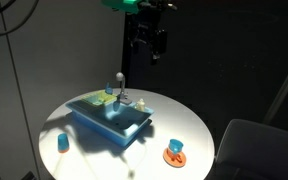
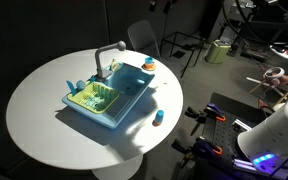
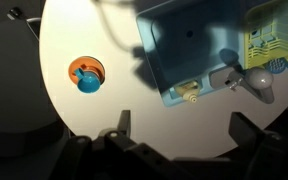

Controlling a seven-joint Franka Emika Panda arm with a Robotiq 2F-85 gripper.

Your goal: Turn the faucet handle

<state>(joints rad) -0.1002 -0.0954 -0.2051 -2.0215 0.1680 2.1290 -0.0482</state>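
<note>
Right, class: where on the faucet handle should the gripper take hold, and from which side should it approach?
Probably pinch the faucet handle across its free end, coming from above: it is a tiny lever beside the thin upright faucet, and the open gripper hangs overhead.

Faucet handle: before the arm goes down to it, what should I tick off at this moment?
1. Gripper open: ok, jaws spread wide.
2. Gripper empty: ok, nothing between its jaws.
3. Faucet handle in sight: ok, a tiny pale piece by the faucet at the basin edge in the wrist view.
4. Gripper lined up over it: not ok. The handle sits off to one side, and in an exterior view the gripper hangs high above the table.
5. Clutter near the handle: not ok, a cream bottle stands close beside it. The orange-and-blue toy and blue cup stand apart from the basin.
6. Handle's present angle: cannot tell, too small.
</note>
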